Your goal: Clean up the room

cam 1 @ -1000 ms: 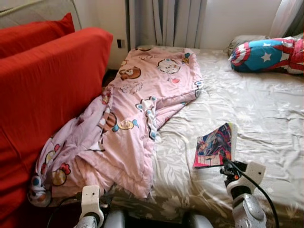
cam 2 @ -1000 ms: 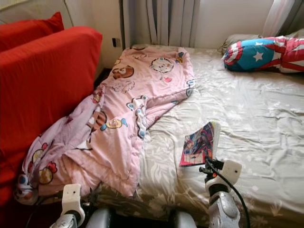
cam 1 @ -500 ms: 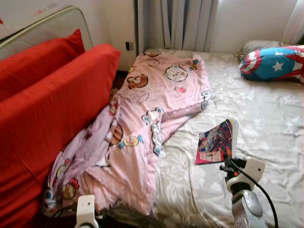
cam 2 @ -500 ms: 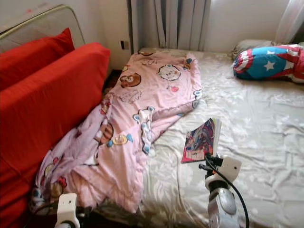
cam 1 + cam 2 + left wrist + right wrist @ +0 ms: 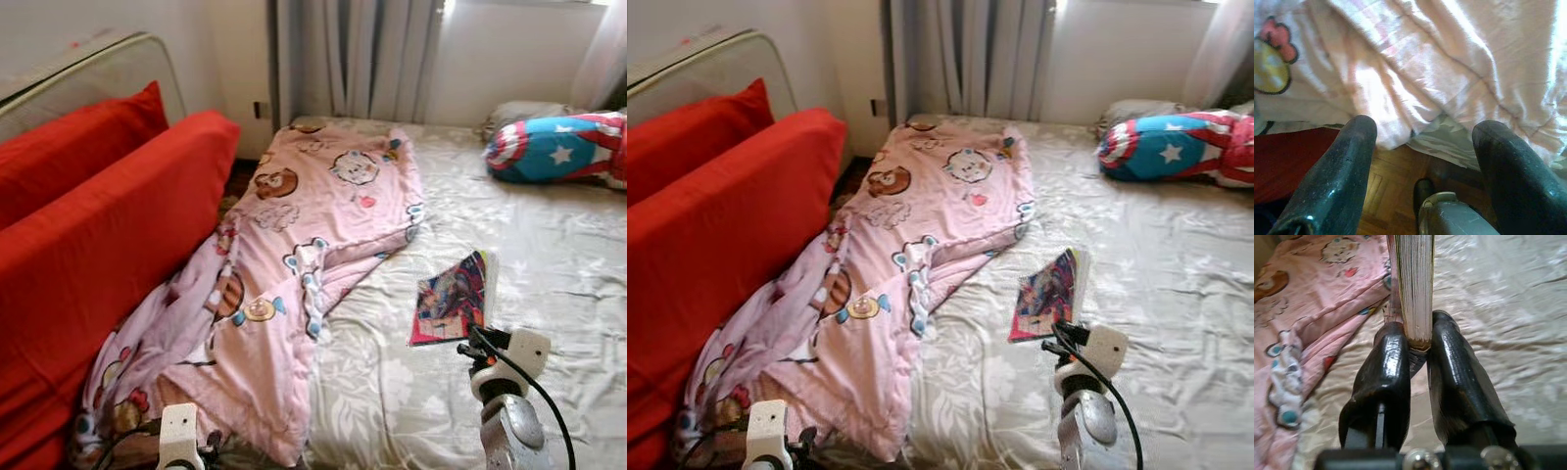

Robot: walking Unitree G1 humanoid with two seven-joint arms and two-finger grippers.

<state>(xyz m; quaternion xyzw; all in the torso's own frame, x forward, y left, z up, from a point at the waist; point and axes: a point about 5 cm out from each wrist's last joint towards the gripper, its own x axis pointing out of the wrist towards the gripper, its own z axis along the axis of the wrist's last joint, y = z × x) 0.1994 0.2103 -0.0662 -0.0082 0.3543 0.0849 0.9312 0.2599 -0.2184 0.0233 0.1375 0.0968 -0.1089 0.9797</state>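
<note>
Tidying looks barely under way. On the bed, a pink blanket lies rumpled, trailing from the head end near the curtains down over the edge toward the red sofa at 9 o'clock. A star-patterned pillow sits up at 1 o'clock. The sheet is creased all over. So I'd say the blanket needs straightening or folding, and the book has yet to find a proper place; nothing visible looks put away.

The one step in hand is the book. The right gripper pinches it at its lower edge: from the wrist camera, the two black fingers press on either side of the page block, with the book standing up and away from them. From the head, the book sits at about 5 o'clock, tilted, its bright cover facing up and left, directly above the right wrist. It has lifted clear of the sheet.

The left gripper hangs low at 7 o'clock by the bed's near corner, fingers spread and holding nothing. The blanket's hanging hem is just ahead of them, with wood floor below.
</note>
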